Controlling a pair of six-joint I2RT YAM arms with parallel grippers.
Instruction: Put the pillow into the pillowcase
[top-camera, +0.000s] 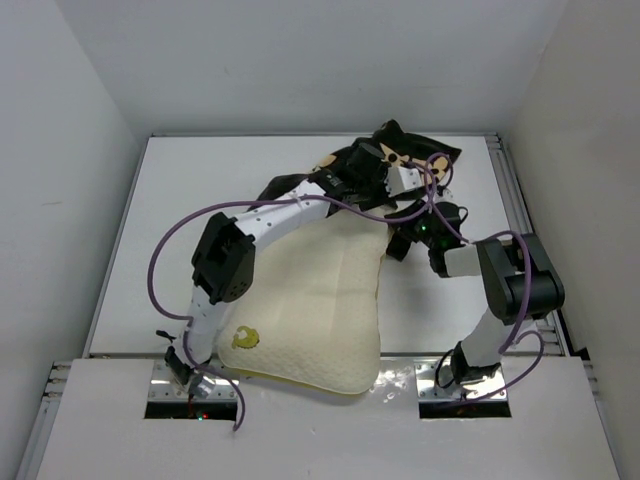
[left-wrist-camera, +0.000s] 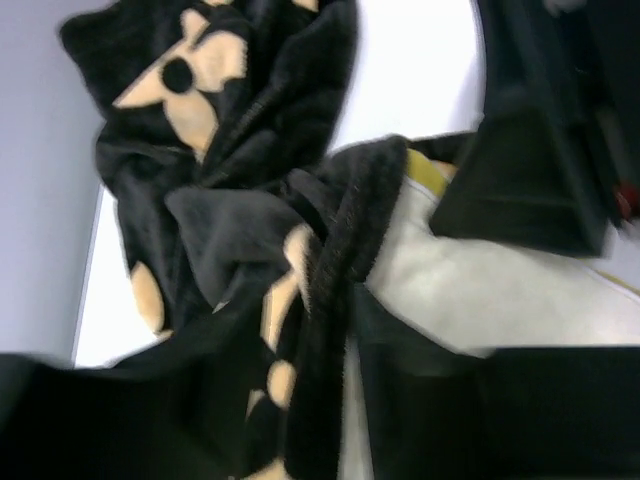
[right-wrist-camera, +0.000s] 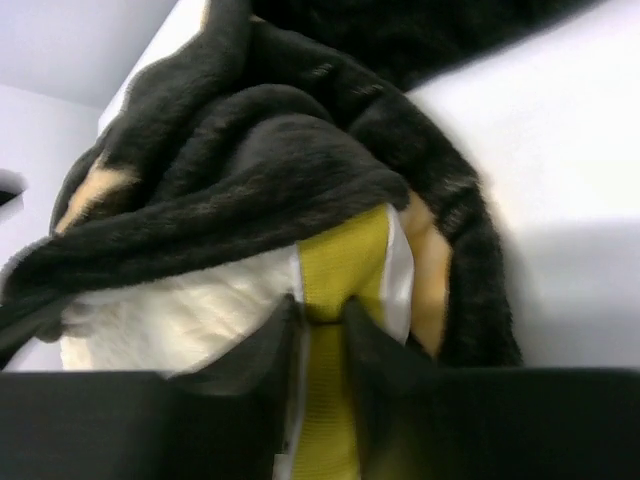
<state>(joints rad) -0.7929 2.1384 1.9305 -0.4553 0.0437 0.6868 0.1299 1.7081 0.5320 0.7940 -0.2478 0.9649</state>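
Observation:
The cream pillow (top-camera: 320, 300) lies mid-table, its gold emblem (top-camera: 244, 338) at the near left corner. The black pillowcase (top-camera: 398, 138) with tan flowers is bunched at the pillow's far end and draped over its far right corner. My left gripper (top-camera: 375, 185) is open at the pillowcase's opening hem (left-wrist-camera: 330, 260), with the pillow (left-wrist-camera: 470, 290) just to its right. My right gripper (right-wrist-camera: 325, 315) is closing on the pillow's mustard-yellow side band (right-wrist-camera: 345, 255), right under the overhanging pillowcase (right-wrist-camera: 250, 150). In the top view my right gripper (top-camera: 400, 240) is at that same corner.
The white table (top-camera: 200, 200) is boxed in by white walls on the left, back and right. A metal rail (top-camera: 520, 210) runs along its right edge. Purple cables (top-camera: 160, 260) loop from both arms. The near pillow edge overhangs the front ledge (top-camera: 330, 430).

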